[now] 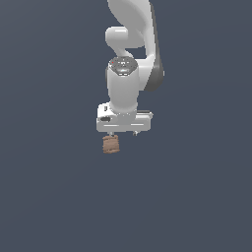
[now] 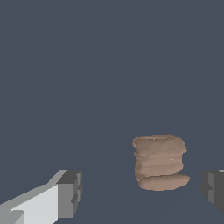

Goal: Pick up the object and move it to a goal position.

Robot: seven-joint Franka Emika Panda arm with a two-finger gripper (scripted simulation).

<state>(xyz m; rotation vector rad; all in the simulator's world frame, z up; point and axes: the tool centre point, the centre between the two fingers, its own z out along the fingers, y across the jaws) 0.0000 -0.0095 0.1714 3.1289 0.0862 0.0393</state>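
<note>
The object [image 1: 110, 144] is a small tan-brown block with darker horizontal bands, resting just below the white hand in the exterior view, toward that view's left finger. My gripper [image 1: 124, 134] points straight down above it. In the wrist view the object [image 2: 159, 162] lies in the gap between my two grey fingertips [image 2: 69, 193], nearer one of them and touching neither. The gripper [image 2: 141, 191] is open and holds nothing.
A uniform dark blue-grey surface [image 1: 197, 197] fills both views. The white arm [image 1: 130, 34] rises behind the hand at the top of the exterior view. No other object or goal marker shows.
</note>
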